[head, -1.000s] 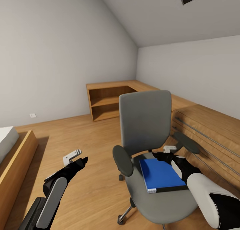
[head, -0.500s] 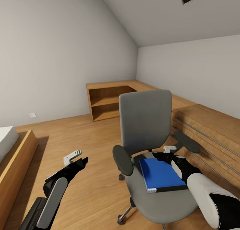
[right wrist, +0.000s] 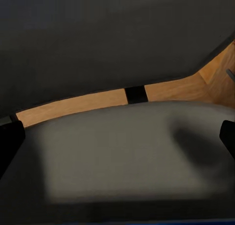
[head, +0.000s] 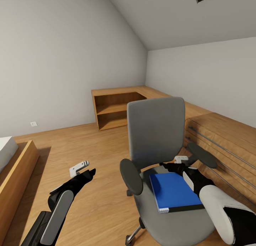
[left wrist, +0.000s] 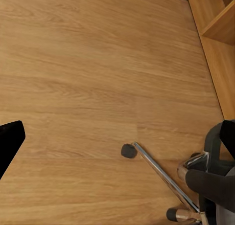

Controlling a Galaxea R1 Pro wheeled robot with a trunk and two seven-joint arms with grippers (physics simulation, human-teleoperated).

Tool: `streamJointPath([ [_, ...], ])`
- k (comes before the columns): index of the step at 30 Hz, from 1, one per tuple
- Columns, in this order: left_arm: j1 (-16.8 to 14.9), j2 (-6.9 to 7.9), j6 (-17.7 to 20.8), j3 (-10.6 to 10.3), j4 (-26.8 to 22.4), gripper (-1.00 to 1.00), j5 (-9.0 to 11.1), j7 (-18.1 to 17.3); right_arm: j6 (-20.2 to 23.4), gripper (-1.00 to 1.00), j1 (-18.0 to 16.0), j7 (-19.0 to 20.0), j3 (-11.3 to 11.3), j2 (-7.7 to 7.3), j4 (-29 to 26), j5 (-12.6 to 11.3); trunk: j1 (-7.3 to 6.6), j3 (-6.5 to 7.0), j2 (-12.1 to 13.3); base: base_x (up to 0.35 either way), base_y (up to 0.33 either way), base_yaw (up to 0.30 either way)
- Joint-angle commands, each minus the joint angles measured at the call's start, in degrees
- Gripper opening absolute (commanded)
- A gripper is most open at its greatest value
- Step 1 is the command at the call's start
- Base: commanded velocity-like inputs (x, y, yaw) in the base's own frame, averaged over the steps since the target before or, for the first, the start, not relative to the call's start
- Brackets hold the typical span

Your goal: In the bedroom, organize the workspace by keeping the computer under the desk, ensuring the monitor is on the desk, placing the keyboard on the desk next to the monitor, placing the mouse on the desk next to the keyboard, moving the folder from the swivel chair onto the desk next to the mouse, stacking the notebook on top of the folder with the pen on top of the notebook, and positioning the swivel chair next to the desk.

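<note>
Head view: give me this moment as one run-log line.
stage: at swivel chair | folder: flat on seat | right gripper: above seat at folder's far edge, not gripping | left gripper: over floor, empty

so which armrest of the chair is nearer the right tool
The armrest on the cabinet side, just beyond the right tool; the other armrest lies to the left of the blue folder.

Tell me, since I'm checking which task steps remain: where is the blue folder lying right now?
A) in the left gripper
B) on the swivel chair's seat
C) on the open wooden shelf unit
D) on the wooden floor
B: the head view shows the blue folder lying flat on the grey seat of the swivel chair, with the right gripper at its far edge.
</note>
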Motion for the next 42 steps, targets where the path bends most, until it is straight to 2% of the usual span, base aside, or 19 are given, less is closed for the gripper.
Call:
streamJointPath([
  [1, -0.04, 0.05, 0.02, -0.12, -0.08, 1.0, 0.56, 0.6, 0.45, 1.0, 0.0, 0.34, -0.47, 0.06, -0.12, 0.27, -0.01, -0.06, -0.03, 0.006, 0.0, 0.0],
  [10, -0.04, 0.05, 0.0, -0.28, -0.25, 1.0, 0.56, 0.61, 1.0, 1.0, -0.02, 0.22, -0.41, 0.11, -0.04, 0.28, -0.01, -0.06, -0.03, 0.002, 0.0, 0.0],
  [17, -0.04, 0.05, 0.01, -0.3, -0.28, 1.0, 0.56, 0.62, 2.97, 1.0, 0.01, 0.21, -0.41, 0.11, -0.18, 0.28, 1.53, -1.31, -2.83, 0.0, 0.0, 0.0],
  [24, -0.06, 0.05, 0.02, -0.3, -0.28, 1.0, 0.56, 0.62, 3.37, 1.0, 0.02, 0.21, -0.41, 0.12, -0.21, 0.28, 1.53, -1.31, -2.83, 0.0, 0.0, 0.0],
  [28, -0.06, 0.05, 0.01, -0.3, -0.28, 1.0, 0.56, 0.62, 3.45, 1.0, 0.01, 0.21, -0.41, 0.12, -0.21, 0.28, 2.41, -2.03, -4.44, 0.0, 0.0, 0.0],
  [34, -0.05, 0.05, 0.02, -0.29, -0.28, 1.0, 0.56, 0.62, 3.49, 1.0, 0.0, 0.21, -0.41, 0.12, -0.22, 0.28, 2.41, -2.03, -4.44, 0.0, 0.0, 0.0],
  [37, -0.05, 0.05, 0.01, -0.3, -0.28, 1.0, 0.56, 0.62, 3.48, 1.0, 0.0, 0.21, -0.41, 0.12, -0.22, 0.28, 3.07, -2.57, -5.64, 0.0, 0.0, 0.0],
  [42, -0.04, 0.05, 0.02, -0.29, -0.28, 1.0, 0.56, 0.62, 3.48, 1.0, 0.02, 0.21, -0.41, 0.12, -0.21, 0.28, 3.07, -2.57, -5.64, 0.0, 0.0, 0.0],
])
